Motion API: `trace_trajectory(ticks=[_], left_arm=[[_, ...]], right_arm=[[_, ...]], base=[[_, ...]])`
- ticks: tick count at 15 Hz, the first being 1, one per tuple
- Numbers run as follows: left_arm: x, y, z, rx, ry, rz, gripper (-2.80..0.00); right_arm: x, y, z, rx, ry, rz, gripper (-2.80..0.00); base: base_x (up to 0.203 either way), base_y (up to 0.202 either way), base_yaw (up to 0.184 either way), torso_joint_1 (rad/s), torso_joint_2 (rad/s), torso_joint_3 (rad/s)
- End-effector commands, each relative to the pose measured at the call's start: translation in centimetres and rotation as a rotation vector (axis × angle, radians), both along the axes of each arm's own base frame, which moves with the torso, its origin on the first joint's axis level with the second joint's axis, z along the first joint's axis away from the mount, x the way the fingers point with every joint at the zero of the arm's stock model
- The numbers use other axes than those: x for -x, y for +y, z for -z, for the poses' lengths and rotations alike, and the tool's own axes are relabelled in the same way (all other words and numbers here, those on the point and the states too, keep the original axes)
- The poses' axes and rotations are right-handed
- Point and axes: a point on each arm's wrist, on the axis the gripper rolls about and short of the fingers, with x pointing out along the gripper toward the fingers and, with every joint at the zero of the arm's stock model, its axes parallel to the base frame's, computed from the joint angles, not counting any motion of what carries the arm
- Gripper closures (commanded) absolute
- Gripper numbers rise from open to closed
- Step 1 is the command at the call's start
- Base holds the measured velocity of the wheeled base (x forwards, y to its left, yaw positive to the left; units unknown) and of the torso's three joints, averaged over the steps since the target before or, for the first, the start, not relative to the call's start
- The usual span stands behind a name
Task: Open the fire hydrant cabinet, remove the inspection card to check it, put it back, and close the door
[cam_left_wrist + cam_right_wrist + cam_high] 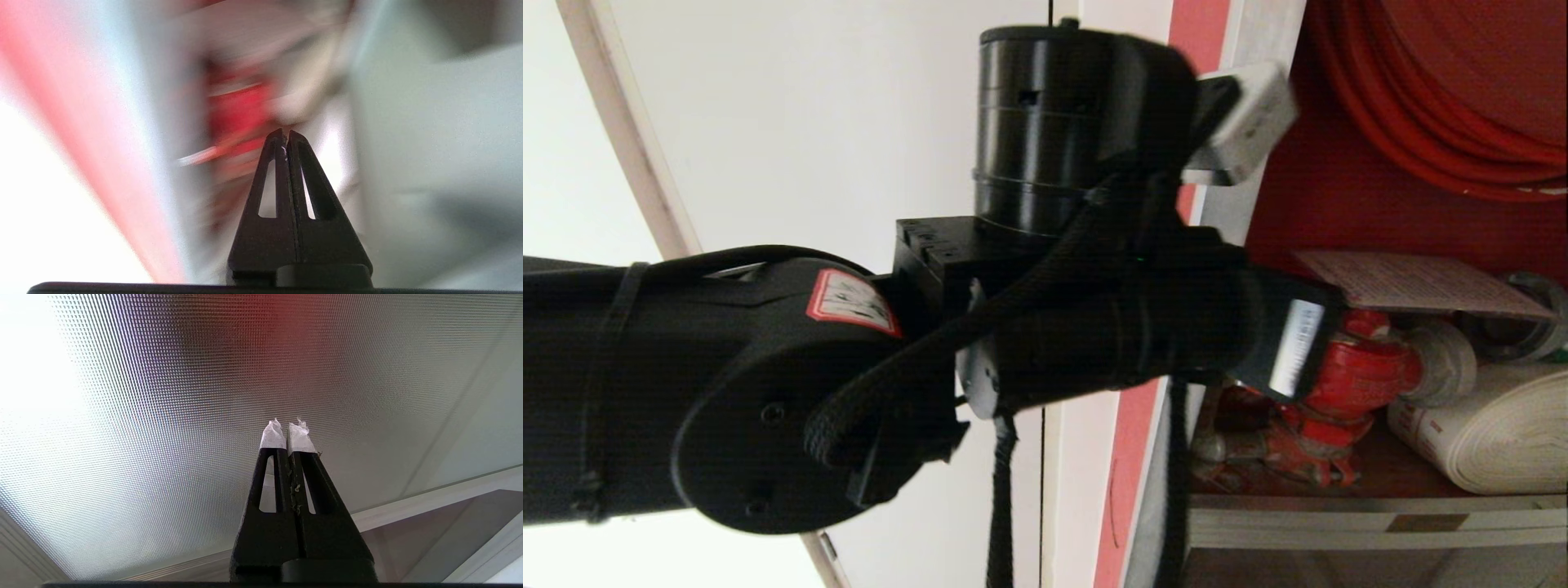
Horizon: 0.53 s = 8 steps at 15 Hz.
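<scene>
The card (1413, 282) lies flat atop the red valve (1356, 371) inside the open cabinet (1339, 196), long axis along the valve. The left gripper (284, 134) is clenched, empty; the right gripper (288, 430), clenched too, faces a textured panel (163, 416).

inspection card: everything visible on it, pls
The inspection card is a thin, flat, pale greyish-pink sheet printed with fine rows of text. It lies roughly level inside the open cabinet, apparently resting on the red valve, below the coiled hose. Its near-left corner is hidden by the left arm. No gripper holds it.
</scene>
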Motion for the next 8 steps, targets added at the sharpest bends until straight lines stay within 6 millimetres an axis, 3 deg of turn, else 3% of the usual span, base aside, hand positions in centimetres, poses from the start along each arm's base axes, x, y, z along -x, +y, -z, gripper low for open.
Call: trace_trajectory(ticks=[1, 4, 8], left_arm=[[-2.0, 2.9, 0.4, -0.017, 0.01, -0.091, 0.0], [-3.4, 9.1, 1.3, -0.059, 0.027, -0.248, 0.0], [-0.5, 16.8, 0.6, -0.039, -0.018, -0.4, 0.0]], right_arm=[[0.0, 0.0, 0.1, 0.001, 0.005, -0.001, 0.0], [0.0, 0.0, 0.1, 0.0, 0.006, -0.001, 0.0], [0.0, 0.0, 0.1, 0.001, 0.005, -0.002, 0.0]], base=[[0.0, 0.0, 0.0, 0.0, 0.0, 0.0], [0.0, 0.0, 0.0, 0.0, 0.0, 0.0], [0.0, 0.0, 0.0, 0.0, 0.0, 0.0]])
